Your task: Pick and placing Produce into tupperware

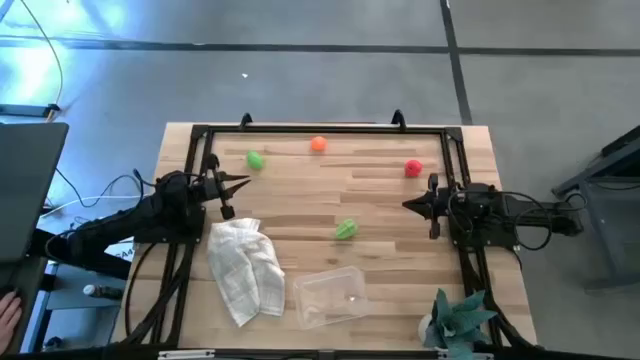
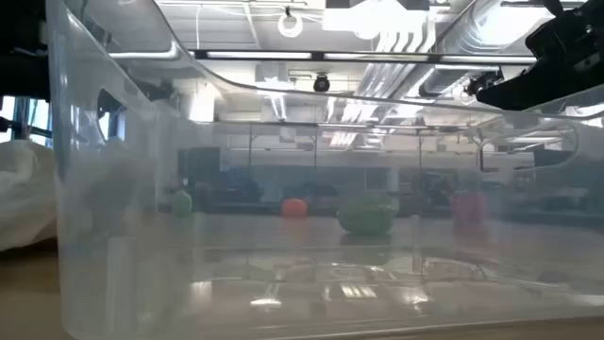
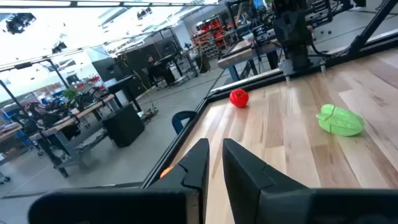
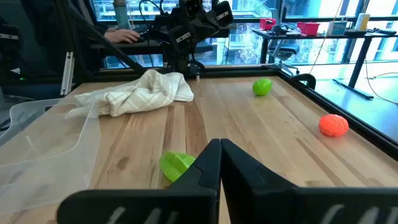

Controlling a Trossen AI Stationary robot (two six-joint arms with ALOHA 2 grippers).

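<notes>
Four toy produce pieces lie apart on the wooden table: a round green one (image 1: 256,159), an orange one (image 1: 318,144), a red one (image 1: 413,167) and a light-green leafy one (image 1: 346,229). The clear tupperware (image 1: 330,295) stands upright near the front edge with nothing in it. My left gripper (image 1: 247,183) hovers at the left side and points right, its fingers (image 3: 202,158) nearly together with nothing between them. My right gripper (image 1: 405,204) hovers at the right side, shut on nothing, and points left toward the leafy piece (image 4: 175,165).
A crumpled white checked cloth (image 1: 245,265) lies left of the tupperware. A teal spiky plant (image 1: 455,318) stands at the front right corner. A black frame (image 1: 320,128) runs along the table's far, left and right sides. Bare wood lies between the two grippers.
</notes>
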